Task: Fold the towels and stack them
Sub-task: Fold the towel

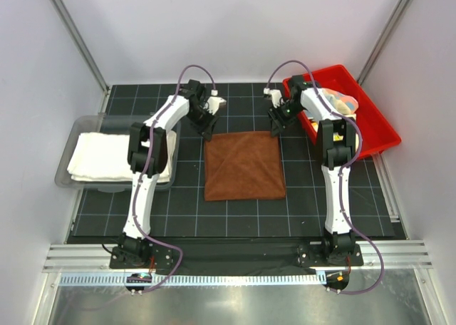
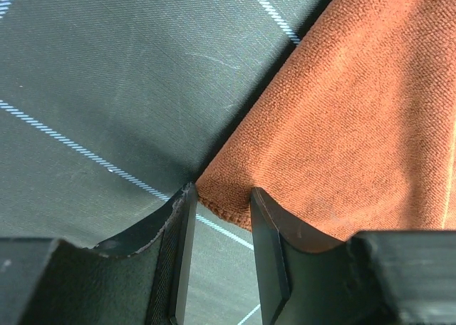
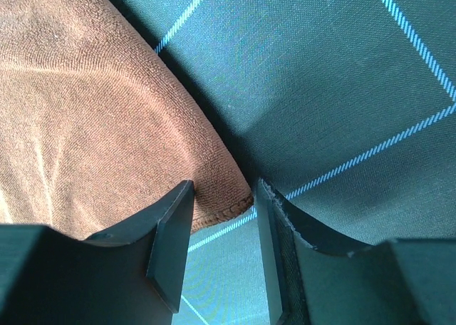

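Note:
A brown towel lies flat and square on the dark gridded mat. My left gripper is down at its far left corner. In the left wrist view the brown towel has that corner between the fingertips of the left gripper, whose jaws stand apart without pinching it. My right gripper is at the far right corner. In the right wrist view the brown towel has its hemmed corner in the gap of the right gripper, which is open too. A cream-white towel lies folded at left.
The cream-white towel rests in a clear tray at the mat's left edge. A red bin at the back right holds a pastel multicoloured towel. White walls and metal posts close in the sides and back.

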You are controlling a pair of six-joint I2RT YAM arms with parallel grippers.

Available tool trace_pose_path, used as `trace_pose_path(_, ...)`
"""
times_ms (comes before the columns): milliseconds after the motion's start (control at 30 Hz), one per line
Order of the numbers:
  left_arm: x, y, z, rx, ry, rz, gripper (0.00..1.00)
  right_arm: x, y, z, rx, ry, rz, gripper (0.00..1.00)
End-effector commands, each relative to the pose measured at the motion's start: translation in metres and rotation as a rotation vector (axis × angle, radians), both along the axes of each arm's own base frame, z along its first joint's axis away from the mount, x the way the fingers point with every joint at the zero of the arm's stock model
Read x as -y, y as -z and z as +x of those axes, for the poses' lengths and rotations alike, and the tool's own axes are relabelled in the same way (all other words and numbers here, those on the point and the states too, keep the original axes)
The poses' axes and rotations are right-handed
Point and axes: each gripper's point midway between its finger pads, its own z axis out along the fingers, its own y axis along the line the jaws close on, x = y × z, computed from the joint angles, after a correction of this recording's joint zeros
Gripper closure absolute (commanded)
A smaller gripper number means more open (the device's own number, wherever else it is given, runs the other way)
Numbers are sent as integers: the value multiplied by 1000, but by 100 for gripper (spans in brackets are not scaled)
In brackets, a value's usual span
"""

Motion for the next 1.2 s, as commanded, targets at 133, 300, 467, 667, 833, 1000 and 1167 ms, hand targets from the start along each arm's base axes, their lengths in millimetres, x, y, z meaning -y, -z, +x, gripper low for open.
trace_pose_path(133,-11,3,18,54,-32,60,61,-1,-14,13,55,-15,20,56)
trace_pose_path(300,-6,0,18,53,-18,27,60,2,-9,13,50,-13,11,57)
trace_pose_path(467,-2,0,13,31,9,6,64,2,-9,17,57,-11,17,60)
trace_pose_path(667,-3,-8,11,22,5,13,100,4,-18,21,88,-5,5,94)
trace_pose_path(833,-12,-59,20,129,-42,41,100,9,-77,33,251,62,-3,99)
trace_pose_path(1000,-15,-158,18,317,-83,-21,100,12,-145,27,397,112,14,99)
trace_pose_path(1167,-17,-219,-2,432,-89,-73,100,21,-225,12,595,194,39,99)
